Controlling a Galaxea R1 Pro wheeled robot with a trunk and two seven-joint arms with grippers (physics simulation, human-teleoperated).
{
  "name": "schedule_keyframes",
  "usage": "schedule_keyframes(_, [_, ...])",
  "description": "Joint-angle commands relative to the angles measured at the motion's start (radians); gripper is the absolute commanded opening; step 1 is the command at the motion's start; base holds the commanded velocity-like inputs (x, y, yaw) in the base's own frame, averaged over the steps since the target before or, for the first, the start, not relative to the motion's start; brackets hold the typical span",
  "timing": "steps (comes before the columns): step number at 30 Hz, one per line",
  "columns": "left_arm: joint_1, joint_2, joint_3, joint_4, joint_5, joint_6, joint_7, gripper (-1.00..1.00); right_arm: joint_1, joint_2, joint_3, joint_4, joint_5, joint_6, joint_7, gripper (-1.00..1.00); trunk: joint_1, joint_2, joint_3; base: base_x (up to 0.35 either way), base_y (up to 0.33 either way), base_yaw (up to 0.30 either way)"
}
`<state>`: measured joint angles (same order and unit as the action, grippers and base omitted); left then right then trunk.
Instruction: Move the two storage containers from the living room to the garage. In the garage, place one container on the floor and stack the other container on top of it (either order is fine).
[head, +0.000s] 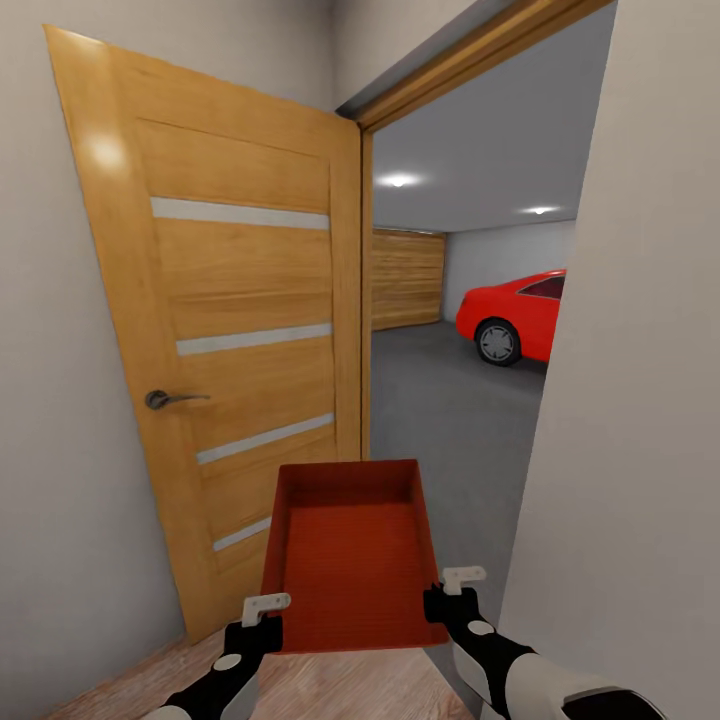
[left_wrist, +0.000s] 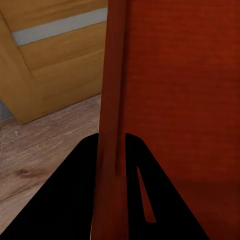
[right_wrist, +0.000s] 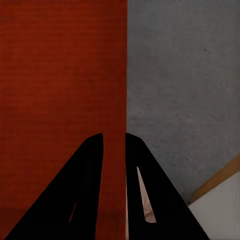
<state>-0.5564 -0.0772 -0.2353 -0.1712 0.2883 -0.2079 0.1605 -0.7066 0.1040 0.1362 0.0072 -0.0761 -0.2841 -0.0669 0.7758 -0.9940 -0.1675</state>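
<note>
Standing behind the robot, I see a plain pale wall on the far left, then a wooden door (head: 235, 340) swung open, its grain warm and honey-coloured, crossed by four narrow pale stripes and fitted with a dull metal lever handle (head: 172, 399). Under it runs a strip of light wood-plank floor (head: 130, 680). The left claw (head: 258, 622), black with a pale bracket on top, is clamped on the near left wall of the storage container (head: 350, 555); in the left wrist view its two dark fingers (left_wrist: 75, 195) pinch that thin red wall between them. The container is a red-orange open-top box with straight smooth walls and a finely ribbed bottom, held level in the air in front of the robot, right at the doorway. The right claw (head: 448, 597) grips the near right wall the same way, and the right wrist view shows its black fingers (right_wrist: 150, 195) closed on either side of the wall edge. Past the door frame lies the garage, with a matte, mottled dark grey concrete floor (head: 450, 410), a slatted wooden garage door (head: 408, 278) at the back, two round ceiling lights, and the glossy rear of a red car (head: 515, 315). A plain white wall closes the right side.
</note>
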Motion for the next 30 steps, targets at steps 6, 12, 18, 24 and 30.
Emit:
schedule_keyframes(6, [-0.001,-0.003,-0.029,-0.006,0.027,0.001,0.001,-1.0,-0.001,0.0,0.001,0.002,-0.007,-0.003,0.0,-1.0,0.0,-0.001,-0.001,0.0,0.0,0.0])
schedule_keyframes(12, [-0.001,-0.002,-0.053,-0.002,0.054,0.001,0.001,-1.0,-0.001,0.001,0.005,0.002,-0.007,0.004,-0.001,-1.0,0.0,-0.001,-0.001,0.0,0.0,0.0])
schedule_keyframes(18, [-0.002,0.001,-0.076,0.001,0.081,0.001,0.001,-1.0,-0.001,0.003,0.003,0.002,-0.007,0.005,-0.005,-1.0,0.0,-0.001,-0.001,0.0,0.0,0.0])
schedule_keyframes(24, [-0.001,-0.002,0.057,-0.014,-0.068,0.001,0.001,-1.0,-0.001,0.003,-0.035,0.002,-0.007,0.002,-0.004,-1.0,0.0,-0.001,-0.001,0.035,0.024,0.0])
schedule_keyframes(30, [-0.001,-0.003,0.057,-0.013,-0.069,0.001,0.001,-1.0,-0.001,0.003,-0.035,0.002,-0.007,0.001,-0.004,-1.0,0.0,-0.001,-0.001,0.211,0.187,0.0])
